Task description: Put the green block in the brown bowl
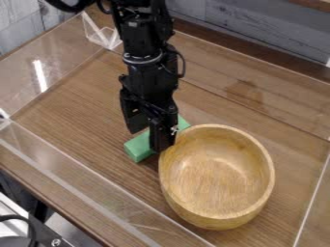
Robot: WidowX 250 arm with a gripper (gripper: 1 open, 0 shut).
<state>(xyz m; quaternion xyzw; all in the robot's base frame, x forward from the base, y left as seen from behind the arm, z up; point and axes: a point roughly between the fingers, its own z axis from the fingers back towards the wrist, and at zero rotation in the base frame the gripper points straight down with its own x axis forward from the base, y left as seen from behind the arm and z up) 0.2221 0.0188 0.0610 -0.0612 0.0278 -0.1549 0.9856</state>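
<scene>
A bright green block (141,146) lies flat on the wooden table, just left of the brown bowl (217,176), a large round light-wood bowl with a thick rim. My gripper (149,133) points straight down over the block and stands open, one black finger (133,118) at the block's far-left side and the other (161,135) at its right end near the bowl's rim. Much of the block is hidden behind the fingers. The bowl holds nothing.
Clear acrylic walls (52,164) ring the wooden table (245,92), with a low front wall along the near edge. A grey wall runs behind at the top right. Open tabletop lies left and behind the arm.
</scene>
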